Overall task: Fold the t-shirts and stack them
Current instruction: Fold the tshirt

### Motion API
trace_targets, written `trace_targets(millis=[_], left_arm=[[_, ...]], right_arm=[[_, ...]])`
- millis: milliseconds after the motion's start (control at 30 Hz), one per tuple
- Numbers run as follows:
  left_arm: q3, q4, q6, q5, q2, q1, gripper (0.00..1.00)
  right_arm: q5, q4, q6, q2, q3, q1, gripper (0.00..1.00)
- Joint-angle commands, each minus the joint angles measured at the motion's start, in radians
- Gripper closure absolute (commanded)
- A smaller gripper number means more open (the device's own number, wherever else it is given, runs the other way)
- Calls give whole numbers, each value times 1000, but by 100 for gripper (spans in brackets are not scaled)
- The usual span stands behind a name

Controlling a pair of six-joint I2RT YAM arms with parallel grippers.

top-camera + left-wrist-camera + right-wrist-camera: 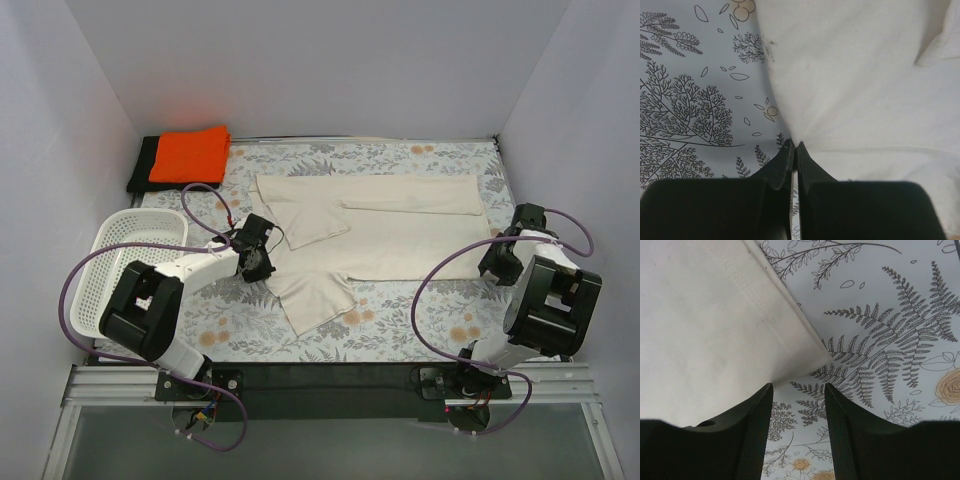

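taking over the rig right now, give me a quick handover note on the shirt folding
Left gripper: shut, pinching the edge of the cream t-shirt near its sleeves.
Right gripper: open at that shirt's corner on the right side, not gripping.
Done: orange t-shirt is folded and lies on the black t-shirt at the far left corner.
Left: the cream one is partly folded; finish folding it, then add it to the stack.
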Motion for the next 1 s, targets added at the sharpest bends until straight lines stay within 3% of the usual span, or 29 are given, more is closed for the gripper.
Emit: trace_targets(millis=[0,633,733,833,867,967], left_arm=[[13,-51,12,-29,-2,-2,100],[22,-59,14,-31,3,0,100],[22,-62,10,-28,-2,-2,100],[19,-73,10,-29,-10,1,100],[17,-76,10,-31,-11,6,100],[13,-97,7,-41,-33,17,100]], right_arm=[[-13,61,-12,14,18,-14,56],[-29,127,-3,58,-29,-43,64],[-22,134,-3,52,-48,-49,70],[-19,134,-3,45,-55,-53,81],[-21,133,-2,37,-60,-55,90],[-35,122,14,10,-81,-55,99]])
